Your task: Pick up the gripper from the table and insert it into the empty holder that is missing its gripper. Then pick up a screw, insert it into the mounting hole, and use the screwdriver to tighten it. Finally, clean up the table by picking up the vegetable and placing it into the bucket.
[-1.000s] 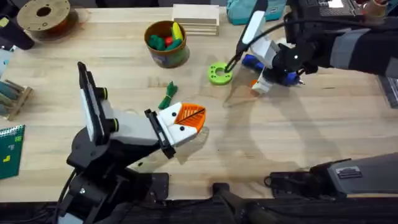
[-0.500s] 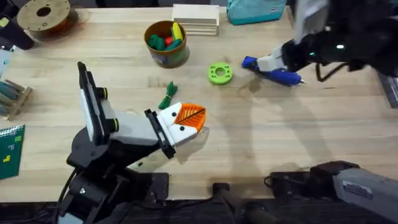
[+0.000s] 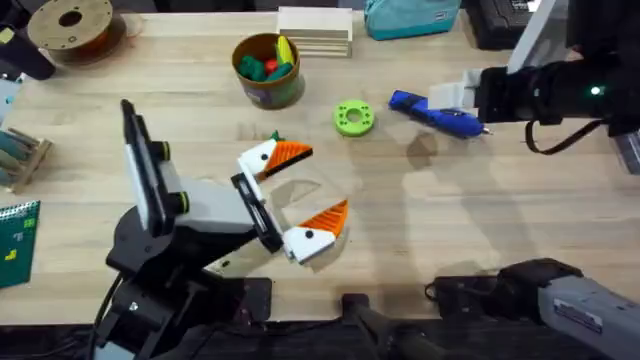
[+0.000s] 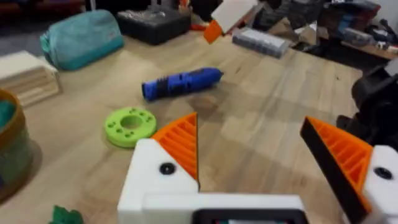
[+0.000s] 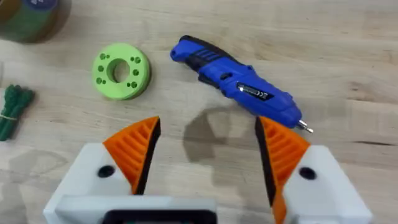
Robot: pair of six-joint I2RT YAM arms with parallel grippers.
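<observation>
1. Left gripper (image 3: 300, 195): the jaws now stand wide apart and hold nothing. Half a second ago its two orange-tipped white blocks were closed together. Both blocks carry an orange ribbed tip, so the insertion stage appears finished.

2. Right gripper (image 5: 208, 152): the jaws stand open and empty, directly above the screwdriver (image 3: 437, 112). One second ago this gripper was down at the tool by the green disc (image 3: 352, 118); the tool now lies free on the table, just beyond the disc and apart from the fingers. Judgement: the screwdriver has been set down, so the tightening step is probably over and clean-up is next.

3. Vegetable (image 5: 12, 107): it lies on the table close beside the left gripper's far block, mostly hidden by that block in the overhead view, and has not been picked up.

4. Bucket (image 3: 268, 70): it stands upright further back, near the vegetable, already holding toy foods.

5. Arm pose: the left arm reaches forward low over the table from its base. The right arm is raised and reaches in from the right edge, wrist camera looking down at the screwdriver.
</observation>
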